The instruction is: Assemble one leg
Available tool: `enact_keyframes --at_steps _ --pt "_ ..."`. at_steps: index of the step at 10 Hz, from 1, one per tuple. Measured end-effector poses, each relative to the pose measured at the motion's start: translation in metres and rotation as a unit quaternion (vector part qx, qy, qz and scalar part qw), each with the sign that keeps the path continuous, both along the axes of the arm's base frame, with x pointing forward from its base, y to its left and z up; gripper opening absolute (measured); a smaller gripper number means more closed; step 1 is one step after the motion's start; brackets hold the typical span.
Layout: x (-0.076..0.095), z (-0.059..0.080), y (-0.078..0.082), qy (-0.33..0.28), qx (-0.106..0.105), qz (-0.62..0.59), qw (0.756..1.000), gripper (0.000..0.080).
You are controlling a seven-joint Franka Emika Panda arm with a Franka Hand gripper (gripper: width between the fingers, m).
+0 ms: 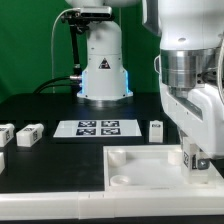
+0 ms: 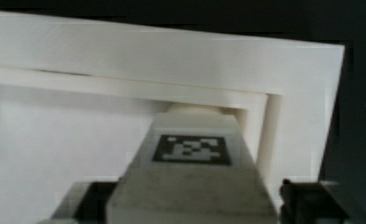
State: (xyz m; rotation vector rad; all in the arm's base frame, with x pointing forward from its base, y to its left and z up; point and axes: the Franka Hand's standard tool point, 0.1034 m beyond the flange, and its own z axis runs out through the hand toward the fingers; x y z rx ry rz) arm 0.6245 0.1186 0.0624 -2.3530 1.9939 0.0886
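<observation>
The gripper (image 1: 192, 157) has let go of 1 leg (image 2: 194, 165), which stands upright on the large white panel (image 1: 140, 165) near its corner at the exterior view's right, while 4 other legs (image 1: 30, 134) stand on the black table (image 1: 60, 180) beside the marker board (image 1: 97, 127).

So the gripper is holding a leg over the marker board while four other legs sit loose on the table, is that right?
Not quite. The gripper has let go of the leg, which stands on the large white panel, not the marker board, which lies apart near the robot base. The exterior view shows this. Four loose legs do sit on the table.
</observation>
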Motion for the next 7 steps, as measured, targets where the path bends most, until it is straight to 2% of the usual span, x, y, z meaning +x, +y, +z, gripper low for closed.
enact_keyframes --at_steps 1,4,5,7 --pt "-0.0001 0.0000 0.0005 -0.001 0.000 0.008 1.000 0.0621" --pt "-0.0013 0.0000 0.0042 -0.011 -0.003 0.176 0.984 0.0643" --pt "-0.0010 0.0015 0.0072 -0.013 -0.016 0.255 0.967 0.0649" --pt "0.0004 0.0019 0.0067 -0.019 -0.020 0.386 0.922 0.0649"
